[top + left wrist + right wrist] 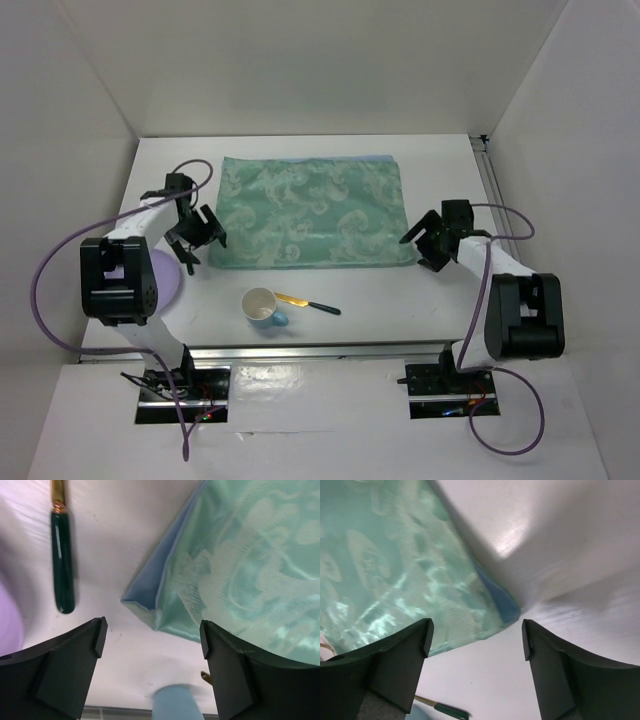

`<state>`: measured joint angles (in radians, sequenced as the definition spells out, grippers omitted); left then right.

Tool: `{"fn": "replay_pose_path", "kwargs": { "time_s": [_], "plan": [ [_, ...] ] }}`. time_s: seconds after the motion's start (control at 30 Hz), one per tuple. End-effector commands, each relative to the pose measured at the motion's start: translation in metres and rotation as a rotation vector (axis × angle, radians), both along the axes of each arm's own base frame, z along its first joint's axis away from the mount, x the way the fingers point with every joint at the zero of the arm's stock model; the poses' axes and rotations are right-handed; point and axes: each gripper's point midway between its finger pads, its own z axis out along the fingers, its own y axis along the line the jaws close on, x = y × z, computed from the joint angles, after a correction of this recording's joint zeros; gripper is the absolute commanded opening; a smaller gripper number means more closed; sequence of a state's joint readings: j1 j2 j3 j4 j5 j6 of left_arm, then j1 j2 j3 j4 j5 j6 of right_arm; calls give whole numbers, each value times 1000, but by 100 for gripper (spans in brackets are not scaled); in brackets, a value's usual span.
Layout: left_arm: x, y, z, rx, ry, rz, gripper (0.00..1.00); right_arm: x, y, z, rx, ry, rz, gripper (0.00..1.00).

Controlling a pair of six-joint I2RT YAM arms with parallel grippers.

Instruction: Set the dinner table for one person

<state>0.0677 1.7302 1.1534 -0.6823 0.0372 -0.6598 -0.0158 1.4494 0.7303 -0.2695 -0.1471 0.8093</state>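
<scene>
Left tool (152, 630) hovering released over lower-left corner of teal placemat (310, 212); right tool (476, 630) hovering released over lower-right corner; mug (262, 307), knife (308, 303) lying bottom centre on surface (400, 300).

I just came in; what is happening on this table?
Two robot arms are setting the large white tabletop. A teal patterned cloth placemat lies flat in the middle. The left gripper and the right gripper are open and empty, each beside a near corner of the placemat. A light blue mug and a gold utensil with a dark green handle sit nearer the arms, off the placemat. A lilac plate sits partly under the left arm.
</scene>
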Motion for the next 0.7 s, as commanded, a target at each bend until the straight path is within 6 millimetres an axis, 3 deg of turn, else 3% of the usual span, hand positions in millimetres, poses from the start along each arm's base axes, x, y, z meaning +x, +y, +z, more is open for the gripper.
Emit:
{"fn": "replay_pose_path", "kwargs": {
  "time_s": [0.0, 0.07, 0.17, 0.2, 0.23, 0.27, 0.37, 0.4, 0.47, 0.5, 0.6, 0.67],
  "plan": [
    [14, 9, 53, 49, -107, -8, 94, 25, -16, 57, -99, -148, 2, 84],
    [23, 11, 84, 67, -182, -12, 94, 33, -18, 88, -128, -214, 32, 86],
    [29, 14, 125, 87, -276, -14, 92, 38, 1, 116, -153, -283, 134, 89],
    [31, 14, 142, 91, -326, -13, 92, 41, 29, 139, -139, -349, 227, 89],
    [31, 13, 152, 105, -346, -26, 92, 40, 47, 145, -160, -369, 313, 89],
    [34, 15, 168, 119, -383, -20, 92, 34, 93, 155, -153, -388, 451, 90],
    [32, 21, 195, 154, -449, -1, 92, 16, 165, 157, -143, -385, 722, 90],
    [32, 21, 203, 156, -470, 0, 92, -2, 208, 154, -119, -365, 866, 92],
    [27, 24, 214, 174, -502, 11, 91, -19, 240, 147, -150, -364, 1004, 92],
    [24, 24, 217, 174, -504, 12, 91, -37, 268, 146, -138, -377, 1105, 92],
    [19, 24, 220, 180, -516, 4, 91, -71, 308, 140, -127, -411, 1291, 91],
    [16, 25, 219, 188, -514, 9, 90, -88, 321, 130, -148, -396, 1380, 91]
  ]
}}
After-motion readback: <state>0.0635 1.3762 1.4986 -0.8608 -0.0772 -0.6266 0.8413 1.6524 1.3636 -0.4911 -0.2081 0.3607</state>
